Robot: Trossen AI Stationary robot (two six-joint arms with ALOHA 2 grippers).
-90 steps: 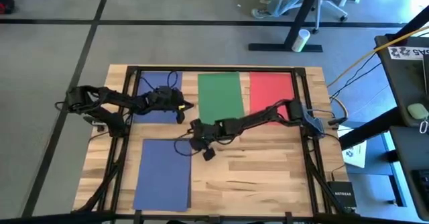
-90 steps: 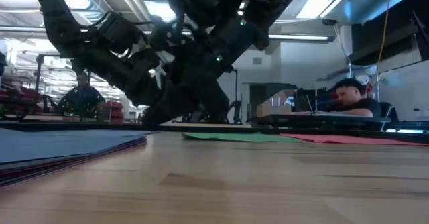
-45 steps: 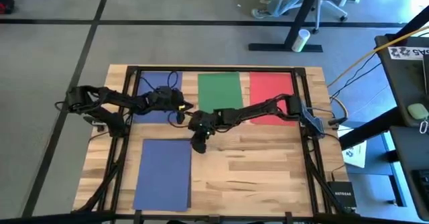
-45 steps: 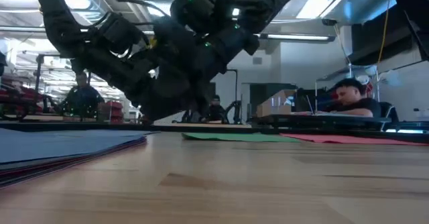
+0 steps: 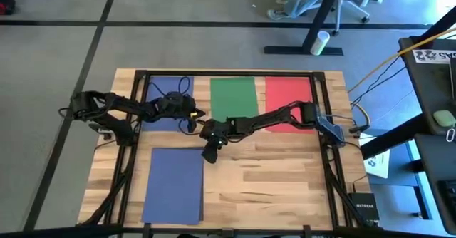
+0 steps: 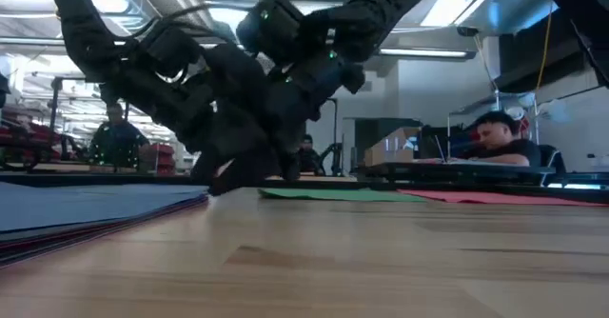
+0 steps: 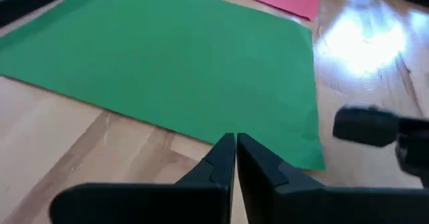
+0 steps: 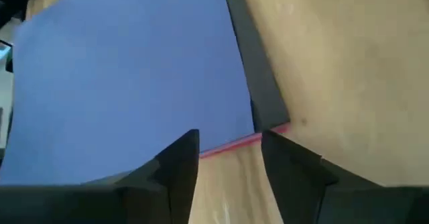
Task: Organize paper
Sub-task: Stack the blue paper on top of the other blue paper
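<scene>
A wooden table [image 5: 285,181] seen from above holds sheets of coloured paper and two dark robot arms. Along the far edge lie three single sheets side by side: a blue sheet [image 5: 162,88] on the left, partly covered by the left arm, a green sheet [image 5: 234,97] in the middle, and a red sheet [image 5: 285,95] on the right. Nearer the front, on the left half of the table, lies a stack of paper [image 5: 174,184] with a blue sheet on top; in the right wrist view a dark sheet [image 8: 255,83] and a thin red edge [image 8: 231,145] stick out from under that top sheet at one corner.

The right gripper [image 5: 211,152] reaches across from the right side of the table and sits low at the far right corner of the stack. Its two fingers [image 8: 177,163] are spread apart, one on each side of that corner, with nothing pinched between them.

The left gripper [image 5: 192,117] rests between the far blue sheet and the green sheet, near the green sheet's front left corner. Its fingers [image 7: 221,160] are pressed together and hold nothing.

Beyond the table, in the low view, a person [image 6: 500,137] sits at a desk.
</scene>
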